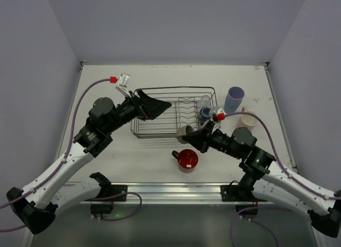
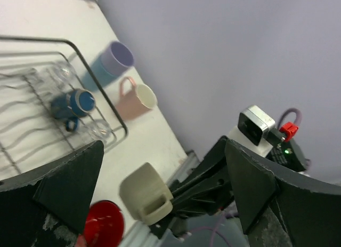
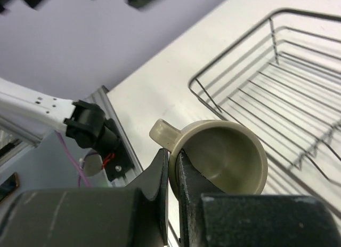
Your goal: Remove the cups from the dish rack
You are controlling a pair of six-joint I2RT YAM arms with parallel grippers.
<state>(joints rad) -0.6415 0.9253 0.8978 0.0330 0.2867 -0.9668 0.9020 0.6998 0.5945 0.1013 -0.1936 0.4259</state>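
My right gripper (image 1: 193, 135) is shut on the rim of the small olive-beige cup (image 3: 226, 156), held in the air at the near right corner of the dish rack (image 1: 160, 130); the cup also shows in the top view (image 1: 184, 131) and the left wrist view (image 2: 145, 199). My left gripper (image 1: 160, 105) is open and empty above the rack's left part. The dark blue cup (image 2: 73, 104) and clear glasses (image 1: 204, 102) lie at the rack's right end. The red handled mug (image 1: 187, 159) stands on the table near the front. The lavender tumbler (image 1: 233, 99) and pink cup (image 1: 248, 119) stand right of the rack.
In the top view, my left wrist camera shows behind the rack's left corner. The table's front rail (image 1: 170, 191) runs along the near edge. Grey walls close in the table on three sides.
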